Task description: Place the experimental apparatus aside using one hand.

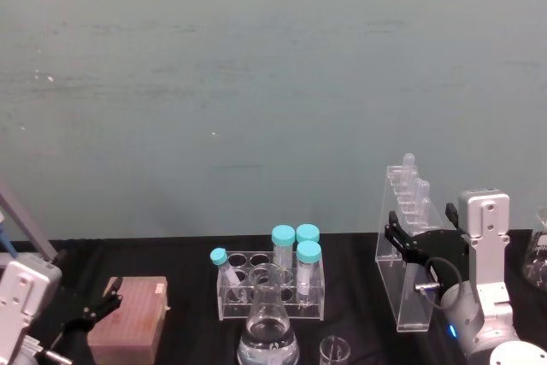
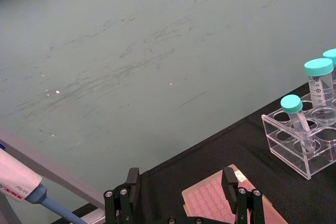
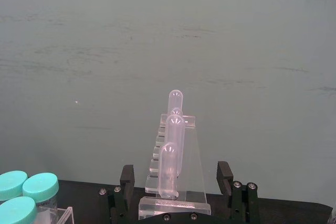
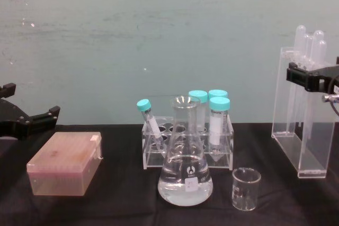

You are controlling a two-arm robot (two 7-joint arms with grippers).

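Note:
The tall acrylic stand [image 1: 402, 297] with long tubes stands at the right of the black table, also in the chest view [image 4: 296, 141]. My right gripper [image 1: 423, 224] is open and straddles the stand's upper part, one finger on each side with gaps showing; the right wrist view has the stand [image 3: 173, 145] between the fingers [image 3: 224, 174]. The conical flask [image 4: 185, 173] with clear liquid sits front centre, and the small beaker [image 4: 246, 188] stands to its right. My left gripper [image 1: 94, 309] hangs open at the far left.
A clear rack [image 4: 185, 141] of teal-capped tubes stands behind the flask. A pink tip box [image 4: 63, 162] lies at the left under the left gripper [image 2: 181, 182]. A pipette [image 2: 16, 182] hangs at the far left. Another glass vessel [image 1: 538, 262] shows at the right edge.

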